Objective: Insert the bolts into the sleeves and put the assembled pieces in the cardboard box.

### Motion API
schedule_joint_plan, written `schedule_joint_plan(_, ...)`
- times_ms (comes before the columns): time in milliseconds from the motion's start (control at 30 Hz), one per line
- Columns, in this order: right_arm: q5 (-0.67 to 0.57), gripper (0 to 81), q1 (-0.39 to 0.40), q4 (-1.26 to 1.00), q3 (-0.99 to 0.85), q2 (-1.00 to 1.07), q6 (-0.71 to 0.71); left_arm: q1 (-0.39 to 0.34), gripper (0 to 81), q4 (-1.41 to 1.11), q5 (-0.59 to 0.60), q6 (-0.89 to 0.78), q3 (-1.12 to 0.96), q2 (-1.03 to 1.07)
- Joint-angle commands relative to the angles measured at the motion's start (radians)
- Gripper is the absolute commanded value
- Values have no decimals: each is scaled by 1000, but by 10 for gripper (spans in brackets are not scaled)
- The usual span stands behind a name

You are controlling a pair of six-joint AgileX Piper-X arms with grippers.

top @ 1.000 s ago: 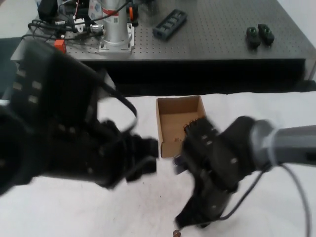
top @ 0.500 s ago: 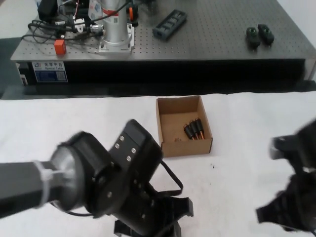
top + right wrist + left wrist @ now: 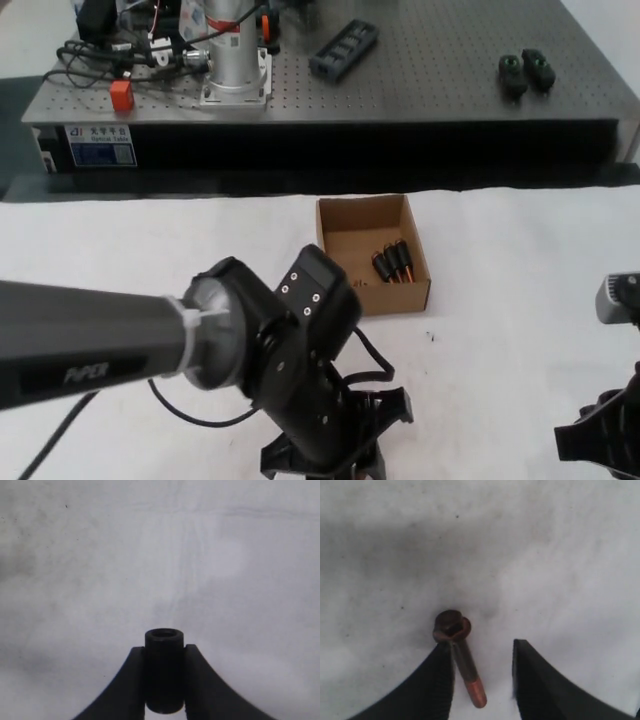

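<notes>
Since half a second earlier, the left arm (image 3: 250, 340) had swung in toward the middle of the white cloth (image 3: 150, 250), and the right arm (image 3: 605, 450) had dropped back into the near right corner. The cardboard box (image 3: 380, 298) and the assembled pieces (image 3: 393, 263) inside it had stayed put. The left gripper (image 3: 481, 645) hung low over the cloth with its fingers spread apart and nothing clamped. A bolt (image 3: 457, 655) lay flat between them, close against one finger. The right gripper (image 3: 164, 652) was closed on a black sleeve (image 3: 164, 680), its open end facing outward. Behind the cloth stood a metal bench (image 3: 450, 90) carrying a black tray (image 3: 343, 48), an orange block (image 3: 121, 93) and a silver post (image 3: 232, 50). A blue label (image 3: 99, 146) on its front edge was too small to read. White lettering (image 3: 88, 373) ran along the left arm.
</notes>
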Motion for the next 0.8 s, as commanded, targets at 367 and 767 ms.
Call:
schedule_joint_plan(367,-60,27,-2,2,1,-8,-1,-78,288,35,-78,-52,-17,54)
schedule_joint_plan(767,-60,27,-2,25,1,-62,1,-78,176,18,-178,-58,-18,57)
